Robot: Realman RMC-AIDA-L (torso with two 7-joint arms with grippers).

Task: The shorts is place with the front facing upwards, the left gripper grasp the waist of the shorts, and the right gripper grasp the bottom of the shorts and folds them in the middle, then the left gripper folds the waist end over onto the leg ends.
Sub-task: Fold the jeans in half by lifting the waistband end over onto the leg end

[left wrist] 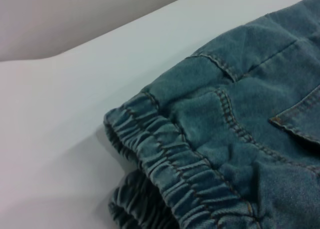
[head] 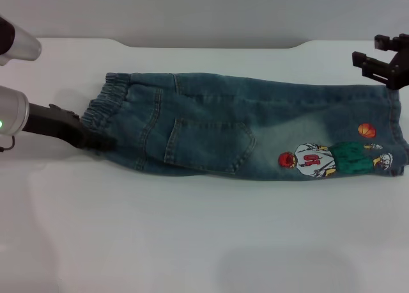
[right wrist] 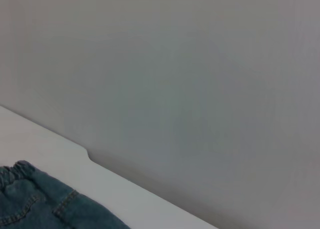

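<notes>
shorts (head: 255,130): one pair, blue washed denim, laid flat on the white bench (head: 192,242), already doubled lengthwise so one leg is stacked on the other; long axis is run from the left edge of the bench toward the right edge, nearer the far edge than the near one.
waist (head: 105,114): one ruffled elastic band, at the left end of the shorts; in the left wrist view two gathered layers are seen, one over the other, lower one lifted slightly off the bench.
patch pocket (head: 208,146): one, stitched, mid-garment, facing up.
bottom of the shorts (head: 399,136): hems stacked at the right end, near the right edge of the bench; only the top hem is clearly seen.
cartoon prints (head: 335,157): one player figure in white, red and green, plus one orange ball (head: 367,130) above it, both just beside the hem.
faded patch (head: 307,126): one pale area seen, between pocket and prints.
left gripper (head: 102,142): one, black, low on the bench at the near corner of the waist, tips touching the elastic; claw appears pressed onto the band, jaws open.
right gripper (head: 377,56): one, black, held above the far right corner of the shorts, apart from the cloth; fingers spread, nothing between them.
wall (right wrist: 200,64): plain grey, behind the far edge of the bench.
</notes>
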